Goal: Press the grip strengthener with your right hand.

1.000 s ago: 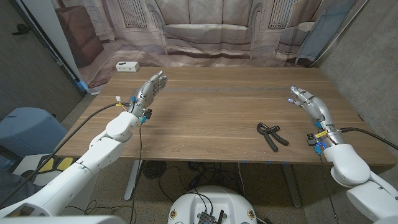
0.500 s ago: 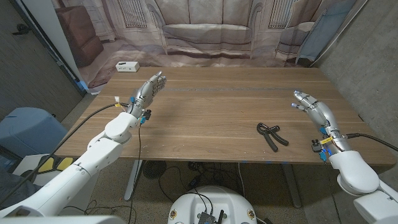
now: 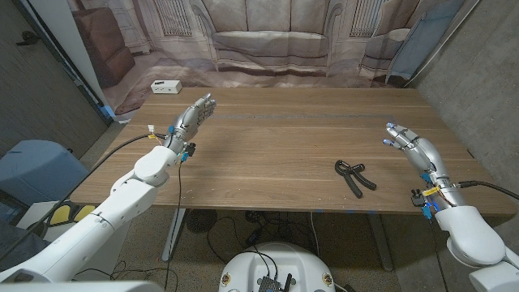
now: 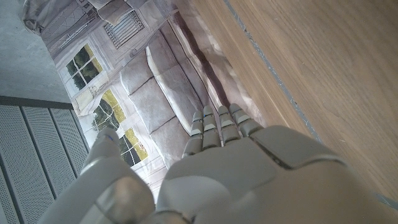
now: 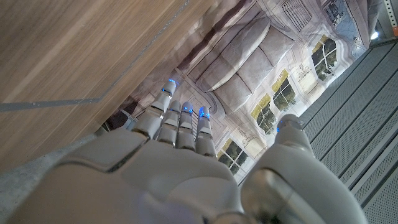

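A black grip strengthener (image 3: 354, 176) lies on the wooden table (image 3: 276, 146) near the front edge, right of centre, its two handles spread apart. My right hand (image 3: 412, 146) hovers over the table's right side, to the right of the strengthener and apart from it, fingers extended and holding nothing. Its fingers point toward the backdrop past the table edge. My left hand (image 3: 193, 116) stands on its edge at the table's left side, fingers straight and together, nothing in it; its back (image 4: 242, 168) is beside the wood.
A small white box (image 3: 165, 87) sits at the table's far left corner. A printed backdrop of a sofa (image 3: 268, 40) hangs behind the table. A blue bin (image 3: 36, 166) stands on the floor at the left.
My right hand has drifted to the right and toward the front edge, farther from the strengthener. The left hand and the strengthener have stayed put.
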{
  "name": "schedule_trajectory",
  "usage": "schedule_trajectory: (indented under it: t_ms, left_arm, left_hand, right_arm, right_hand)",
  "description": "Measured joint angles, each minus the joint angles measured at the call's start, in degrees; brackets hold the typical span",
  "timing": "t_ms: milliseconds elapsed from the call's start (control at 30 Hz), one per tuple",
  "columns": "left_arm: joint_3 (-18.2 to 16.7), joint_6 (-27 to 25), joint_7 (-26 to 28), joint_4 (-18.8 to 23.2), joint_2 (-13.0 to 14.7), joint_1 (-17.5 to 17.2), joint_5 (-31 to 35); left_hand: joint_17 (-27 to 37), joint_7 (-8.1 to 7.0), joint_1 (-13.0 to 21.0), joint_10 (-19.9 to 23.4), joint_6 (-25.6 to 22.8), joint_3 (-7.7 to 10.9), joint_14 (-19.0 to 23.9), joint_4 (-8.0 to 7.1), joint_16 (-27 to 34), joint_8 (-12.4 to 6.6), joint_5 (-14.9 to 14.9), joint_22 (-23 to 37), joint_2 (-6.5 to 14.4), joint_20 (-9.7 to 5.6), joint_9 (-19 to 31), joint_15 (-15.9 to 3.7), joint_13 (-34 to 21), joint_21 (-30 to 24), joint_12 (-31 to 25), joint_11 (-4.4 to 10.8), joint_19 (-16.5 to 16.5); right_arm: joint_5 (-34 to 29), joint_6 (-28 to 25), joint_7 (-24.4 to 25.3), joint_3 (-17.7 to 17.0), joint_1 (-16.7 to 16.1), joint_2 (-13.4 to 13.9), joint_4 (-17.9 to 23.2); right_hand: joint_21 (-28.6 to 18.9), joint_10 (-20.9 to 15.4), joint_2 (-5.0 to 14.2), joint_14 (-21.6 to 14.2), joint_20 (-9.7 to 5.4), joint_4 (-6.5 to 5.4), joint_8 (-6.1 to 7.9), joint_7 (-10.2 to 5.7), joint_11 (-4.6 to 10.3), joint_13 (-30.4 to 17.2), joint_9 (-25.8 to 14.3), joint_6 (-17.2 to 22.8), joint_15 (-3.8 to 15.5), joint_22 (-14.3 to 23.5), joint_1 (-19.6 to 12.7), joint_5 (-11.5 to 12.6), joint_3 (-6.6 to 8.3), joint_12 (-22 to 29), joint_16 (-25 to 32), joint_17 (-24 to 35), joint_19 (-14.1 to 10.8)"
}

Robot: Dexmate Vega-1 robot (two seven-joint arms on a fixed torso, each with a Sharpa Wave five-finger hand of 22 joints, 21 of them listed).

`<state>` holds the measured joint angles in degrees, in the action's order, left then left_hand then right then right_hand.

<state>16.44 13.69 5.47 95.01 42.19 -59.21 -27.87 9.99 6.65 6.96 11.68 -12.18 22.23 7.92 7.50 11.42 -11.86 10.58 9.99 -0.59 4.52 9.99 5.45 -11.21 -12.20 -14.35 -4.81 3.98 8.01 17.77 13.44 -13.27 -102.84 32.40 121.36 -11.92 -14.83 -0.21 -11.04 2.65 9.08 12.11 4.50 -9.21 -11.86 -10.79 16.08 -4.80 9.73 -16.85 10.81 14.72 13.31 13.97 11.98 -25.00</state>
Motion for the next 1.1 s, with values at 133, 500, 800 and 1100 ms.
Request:
schedule_trajectory:
  t_ms: [133,500,800,1100]
  left_arm:
    - [-0.02,0.06,-0.29,0.0,0.16,-0.03,0.04]
    - [-0.02,1.16,-0.9,-0.69,0.13,-0.03,0.13]
    - [0.0,1.58,-1.08,-1.05,-0.11,0.11,0.13]
    - [0.39,1.64,-1.46,-1.25,-0.37,0.35,0.11]
  left_hand:
    - [0.0,0.0,0.0,0.0,0.0,0.0,0.19,0.0,0.0,0.0,0.0,0.0,0.0,0.0,0.0,0.19,0.0,0.0,0.0,0.0,0.0]
    - [0.0,0.0,0.0,0.0,0.0,0.0,0.18,0.0,0.03,0.22,0.0,0.0,0.0,0.0,0.3,0.18,0.0,0.0,0.0,0.0,0.0]
    - [0.0,0.0,0.0,0.31,0.0,0.0,0.38,0.0,0.03,0.22,0.0,0.0,0.0,0.0,0.3,0.38,0.0,0.35,0.0,-0.31,0.0]
    - [0.0,0.0,0.3,0.31,0.01,0.0,0.67,0.0,0.03,0.21,0.0,0.0,-0.31,0.0,0.3,0.08,0.0,0.34,0.0,-0.31,0.0]
  right_arm:
    - [-1.31,-0.37,0.0,-0.45,-1.01,-1.01,0.85]
    - [-6.25,-1.77,0.76,-1.33,-3.43,-3.38,3.17]
    - [-12.58,-3.6,2.59,-1.42,-5.05,-5.18,5.08]
    - [-18.77,-5.31,4.65,-0.7,-6.06,-6.49,6.24]
  right_hand:
    - [0.0,-0.23,0.08,-0.87,-0.12,0.0,0.0,0.0,0.23,0.0,-0.28,0.0,-0.03,0.0,-0.53,0.0,0.0,0.0,0.0,0.0,-0.15]
    - [0.0,-0.64,-0.15,-1.03,-0.08,0.0,0.0,0.31,0.0,0.01,-0.29,0.31,-0.21,0.0,-0.75,0.0,0.0,0.0,0.0,0.15,-0.71]
    - [0.0,-0.64,-0.15,-1.03,-0.08,0.0,0.0,0.3,0.0,0.01,-0.29,0.3,-0.21,0.0,-0.75,0.0,0.0,0.0,0.0,0.16,-0.71]
    - [0.0,-0.48,-0.44,-1.03,-0.08,0.0,-0.26,-0.12,0.15,0.01,-0.28,0.29,-0.21,0.0,-1.07,0.0,0.0,0.0,0.0,0.15,-0.7]
